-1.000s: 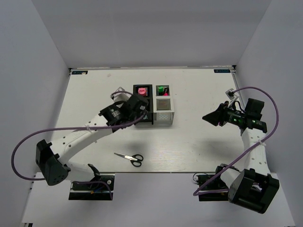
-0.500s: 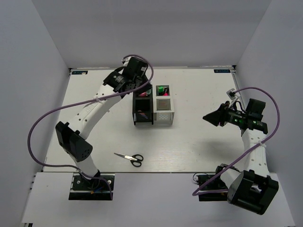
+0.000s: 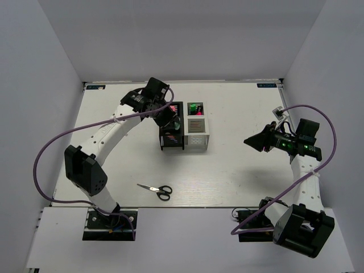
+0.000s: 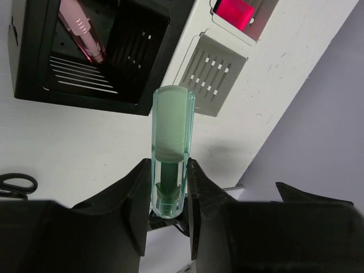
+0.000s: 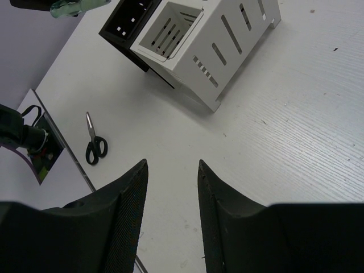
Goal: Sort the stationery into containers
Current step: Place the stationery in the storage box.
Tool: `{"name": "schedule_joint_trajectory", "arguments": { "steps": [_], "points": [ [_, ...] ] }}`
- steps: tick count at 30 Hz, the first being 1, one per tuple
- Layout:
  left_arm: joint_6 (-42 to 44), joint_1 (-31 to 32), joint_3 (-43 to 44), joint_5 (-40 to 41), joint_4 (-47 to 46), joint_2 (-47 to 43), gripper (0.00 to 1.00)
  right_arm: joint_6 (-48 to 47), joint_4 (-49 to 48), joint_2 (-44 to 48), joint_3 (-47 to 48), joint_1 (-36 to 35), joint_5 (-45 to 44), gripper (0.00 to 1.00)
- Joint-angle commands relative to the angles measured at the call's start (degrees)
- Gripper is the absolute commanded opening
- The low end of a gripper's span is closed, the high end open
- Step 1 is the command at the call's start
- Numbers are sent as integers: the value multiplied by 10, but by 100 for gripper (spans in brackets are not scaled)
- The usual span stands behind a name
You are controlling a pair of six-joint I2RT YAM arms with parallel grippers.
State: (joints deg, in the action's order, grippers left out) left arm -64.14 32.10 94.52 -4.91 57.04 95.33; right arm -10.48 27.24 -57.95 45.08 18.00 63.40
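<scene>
My left gripper [image 3: 172, 118] is shut on a pale green capsule-shaped piece [image 4: 172, 139] and holds it above the cluster of slatted boxes [image 3: 197, 138]. In the left wrist view a pink tube [image 4: 82, 28] leans inside a black box [image 4: 34, 62], and a white box [image 4: 219, 57] lies beyond the capsule's tip. A pink item [image 4: 233, 11] sits in another box. The back right box holds highlighters [image 3: 196, 107]. Black-handled scissors [image 3: 156, 190] lie on the table near the front; they also show in the right wrist view [image 5: 94, 142]. My right gripper [image 3: 253, 141] is open and empty at the right.
The white table [image 3: 244, 108] is walled in on three sides. My right gripper [image 5: 172, 165] hovers over bare table, with the white box [image 5: 222, 34] and black box [image 5: 128, 20] ahead of it. Purple cables loop off both arms.
My left arm has swung from in front of the boxes to the back left, then come back over the black boxes with the green capsule. The right arm has not moved.
</scene>
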Motion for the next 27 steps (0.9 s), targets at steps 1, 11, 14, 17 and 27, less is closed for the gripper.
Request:
{"name": "schedule_joint_trajectory", "arguments": {
  "steps": [1, 11, 14, 17, 27],
  "points": [
    [-21, -18, 1, -41, 6, -14, 0, 3, 0, 7, -6, 7, 16, 44],
    [-14, -34, -15, -26, 9, -15, 0, 3, -3, 5, -6, 12, 24, 44],
    [-13, -40, -16, -34, 7, -5, 0, 2, -2, 5, -8, 14, 22, 44],
    [-12, -44, -18, -32, 9, 7, 0, 2, -3, 6, -9, 16, 24, 44],
    [-14, -58, -28, -41, -7, 41, 0, 2, -3, 5, -8, 23, 28, 44]
  ]
}}
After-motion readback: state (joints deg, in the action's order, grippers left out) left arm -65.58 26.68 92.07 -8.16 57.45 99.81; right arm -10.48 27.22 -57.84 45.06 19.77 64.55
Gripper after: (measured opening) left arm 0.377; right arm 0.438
